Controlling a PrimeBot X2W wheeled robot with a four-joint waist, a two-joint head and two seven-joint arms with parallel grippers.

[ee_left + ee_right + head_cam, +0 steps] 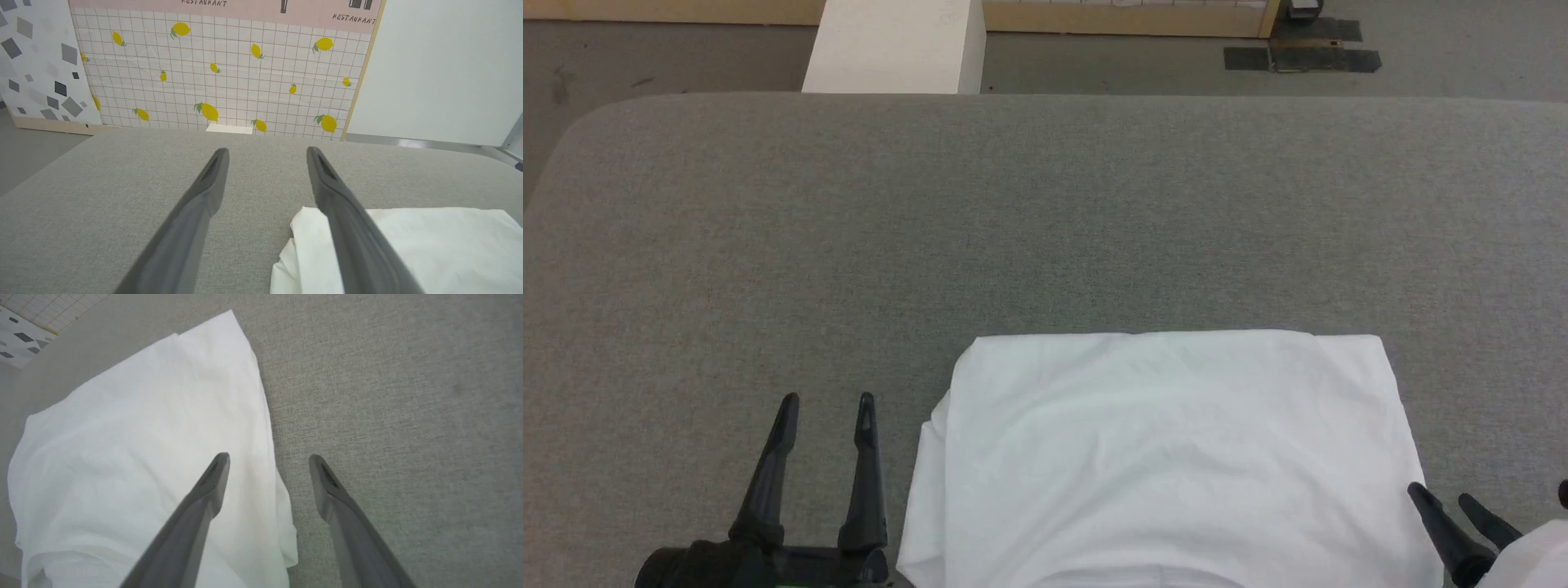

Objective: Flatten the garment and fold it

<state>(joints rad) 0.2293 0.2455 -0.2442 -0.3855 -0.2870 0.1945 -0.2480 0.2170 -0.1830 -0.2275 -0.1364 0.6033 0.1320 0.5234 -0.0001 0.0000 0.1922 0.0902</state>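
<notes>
The folded garment (1168,441) lies just right of the spread, empty left gripper (827,398) and partly under the equally spread right gripper (1441,493), whose fingertip could snag a loose edge and undo the fold.

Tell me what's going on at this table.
A two-armed robot is folding a white garment on a grey cloth-covered table. The garment lies as a compact, roughly rectangular fold near the robot's side of the table. Both grippers are open and hold nothing. The left gripper is beside the garment's left edge. The right gripper is at its right edge, one finger over the garment and one over bare table.
</notes>
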